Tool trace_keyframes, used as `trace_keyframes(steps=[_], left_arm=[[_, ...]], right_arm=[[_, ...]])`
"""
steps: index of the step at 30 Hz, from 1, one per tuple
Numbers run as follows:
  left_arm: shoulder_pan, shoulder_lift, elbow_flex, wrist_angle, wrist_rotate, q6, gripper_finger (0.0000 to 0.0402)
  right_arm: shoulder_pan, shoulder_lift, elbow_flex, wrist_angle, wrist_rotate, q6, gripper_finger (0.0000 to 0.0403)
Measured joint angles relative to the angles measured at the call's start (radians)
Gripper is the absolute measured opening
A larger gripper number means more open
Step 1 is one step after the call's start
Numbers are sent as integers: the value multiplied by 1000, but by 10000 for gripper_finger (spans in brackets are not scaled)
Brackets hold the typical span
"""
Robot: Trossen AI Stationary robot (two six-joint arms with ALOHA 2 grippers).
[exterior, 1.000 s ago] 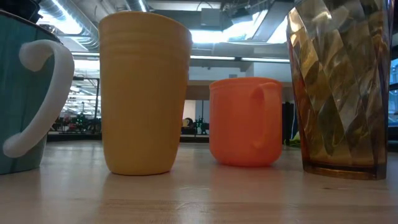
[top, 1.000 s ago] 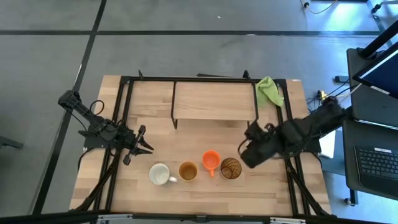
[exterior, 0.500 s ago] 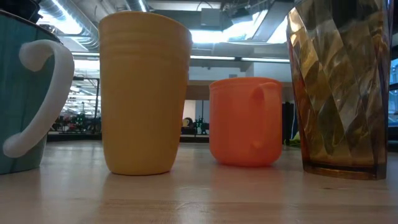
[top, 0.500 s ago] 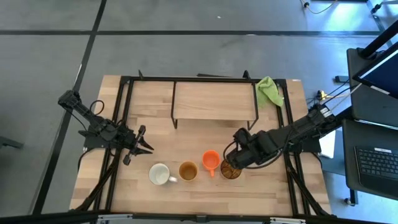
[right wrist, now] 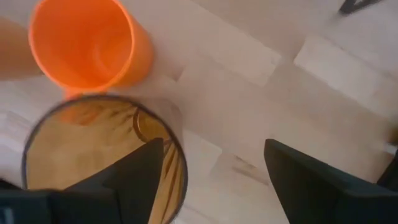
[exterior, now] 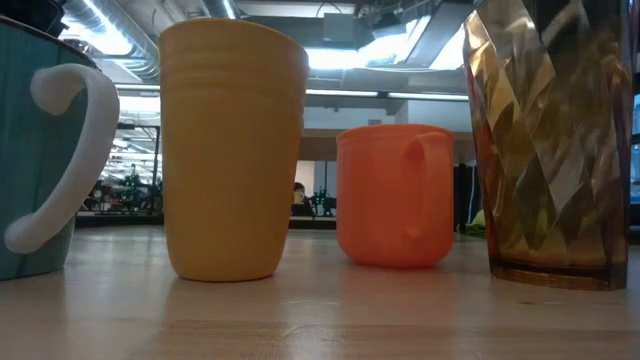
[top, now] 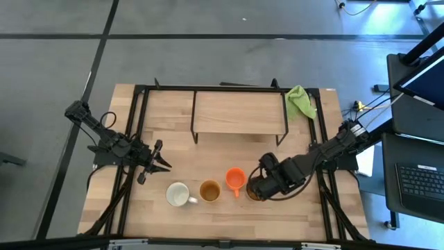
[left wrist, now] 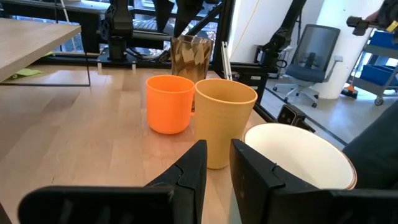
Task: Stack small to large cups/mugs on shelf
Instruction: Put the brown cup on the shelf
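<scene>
Your right tool [top: 258, 187] hangs spread wide over the tall amber see-through tumbler [top: 255, 190], one finger inside its rim, ready to pinch the wall. The tumbler stands on the counter [top: 229, 215] beside the small orange plastic cup [top: 235, 179], well short of the low light-wood shelf [top: 239, 112]. Your left tool [top: 158, 161] waits nearly pressed together, empty.

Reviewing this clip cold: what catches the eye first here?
The right gripper, fingers open, sits over the amber tumbler, one finger inside its rim. That tumbler ends a row at the table's near edge: white mug, tan-yellow mug, orange cup. The shelf behind holds nothing.
</scene>
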Motion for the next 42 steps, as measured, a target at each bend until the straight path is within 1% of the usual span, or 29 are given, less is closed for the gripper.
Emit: trace_keyframes(steps=[8, 12, 18, 20, 22, 24, 31, 34, 35, 37, 40, 42], left_arm=[[0, 0, 0, 0, 0, 0, 64], [0, 0, 0, 0, 0, 0, 64], [0, 0, 0, 0, 0, 0, 64], [0, 0, 0, 0, 0, 0, 64], [0, 0, 0, 0, 0, 0, 64], [0, 0, 0, 0, 0, 0, 64], [0, 0, 0, 0, 0, 0, 64], [0, 0, 0, 0, 0, 0, 64], [0, 0, 0, 0, 0, 0, 64], [0, 0, 0, 0, 0, 0, 64], [0, 0, 0, 0, 0, 0, 64], [0, 0, 0, 0, 0, 0, 64]], right_arm=[[27, 5, 0, 56, -16, 69, 279], [29, 33, 0, 64, -48, 73, 279], [29, 74, 0, 62, -55, 73, 279], [29, 74, 0, 58, -54, 73, 272], [29, 74, 0, 56, -54, 72, 255], [29, 74, 0, 36, -54, 70, 223], [28, 74, 0, 22, -54, 66, 79], [28, 74, 0, 21, -52, 66, 28], [28, 72, 0, 23, -47, 64, 17], [28, 70, 3, 24, -45, 49, 12], [17, 70, 7, 11, -46, 40, 27], [4, 71, 41, -30, -48, 17, 33]])
